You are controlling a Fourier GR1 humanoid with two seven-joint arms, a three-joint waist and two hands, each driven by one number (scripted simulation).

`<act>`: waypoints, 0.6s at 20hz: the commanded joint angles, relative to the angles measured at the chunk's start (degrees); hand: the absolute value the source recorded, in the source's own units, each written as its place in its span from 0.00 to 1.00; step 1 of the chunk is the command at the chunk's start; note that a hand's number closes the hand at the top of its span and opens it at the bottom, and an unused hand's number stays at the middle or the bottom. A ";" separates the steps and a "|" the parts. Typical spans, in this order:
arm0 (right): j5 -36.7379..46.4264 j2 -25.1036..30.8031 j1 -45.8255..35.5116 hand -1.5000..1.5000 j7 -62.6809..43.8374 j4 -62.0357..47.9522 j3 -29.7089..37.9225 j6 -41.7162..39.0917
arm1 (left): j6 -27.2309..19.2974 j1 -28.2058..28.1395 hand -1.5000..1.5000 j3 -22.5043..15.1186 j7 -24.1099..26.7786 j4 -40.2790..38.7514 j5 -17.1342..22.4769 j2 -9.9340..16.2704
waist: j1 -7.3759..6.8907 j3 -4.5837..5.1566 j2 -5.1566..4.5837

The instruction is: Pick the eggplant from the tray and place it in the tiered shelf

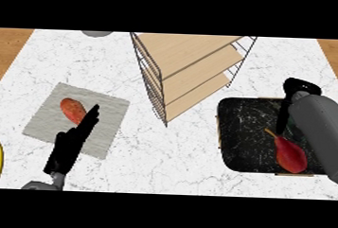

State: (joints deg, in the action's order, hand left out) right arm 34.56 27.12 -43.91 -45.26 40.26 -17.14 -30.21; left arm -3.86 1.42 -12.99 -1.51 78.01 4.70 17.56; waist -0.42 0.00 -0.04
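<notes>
The right hand [292, 99], black on its grey forearm, hangs over the black, speckled, square tray [241, 123] at the right of the white marbled worktop [163, 149]. Its fingers point down toward the tray's floor and look fairly straight, and they have hold of nothing (the forearm hides part of the hand, so the thumb cannot be made out). The reddish, drop-shaped eggplant [290, 155] with its thin pale stem lies in the tray, just below the fingertips in the view and partly beside the forearm; whether the fingertips touch the stem cannot be told. Left of this hand, and a little farther up the worktop, stands the tiered shelf [191, 64] of light wooden boards in a thin wire frame. The left hand [76, 138] is well apart at the other side, fingers straight and together, reaching over a grey square mat [101, 132]. Just left of its fingertips, on the mat, lies an orange-red oval vegetable [72, 110].
</notes>
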 commanded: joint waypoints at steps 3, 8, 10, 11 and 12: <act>3.91 -1.18 3.68 0.00 1.67 0.00 1.20 0.54 | 0.93 1.27 0.50 2.05 -4.32 2.29 -1.00 -0.75 | 0.09 -0.02 0.02; 6.93 -0.26 1.11 0.00 4.42 -2.43 2.69 -0.80 | 4.37 0.86 0.50 5.27 -3.13 1.92 -0.25 0.74 | -0.07 -0.02 -0.01; 8.23 -3.25 1.25 0.00 3.38 -3.42 3.33 0.30 | 1.77 -0.80 0.50 2.58 -2.14 2.80 -3.57 -2.90 | -0.11 -0.02 -0.01; 9.16 -2.29 2.60 0.00 7.65 -7.19 3.77 4.39 | 2.96 -1.19 0.50 3.37 1.36 -0.13 -3.59 -2.30 | -0.22 -0.02 -0.11; 9.49 -1.45 1.88 0.00 7.30 -5.42 3.72 0.65 | 3.43 1.82 0.50 4.75 1.01 -4.38 -3.55 -2.87 | 0.04 -0.01 -0.07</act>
State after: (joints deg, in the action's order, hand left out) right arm 41.79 25.50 -41.97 -40.44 36.53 -14.11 -29.21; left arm -1.45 1.68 -9.89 -1.82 77.41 1.96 15.43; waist -0.48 0.03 -0.06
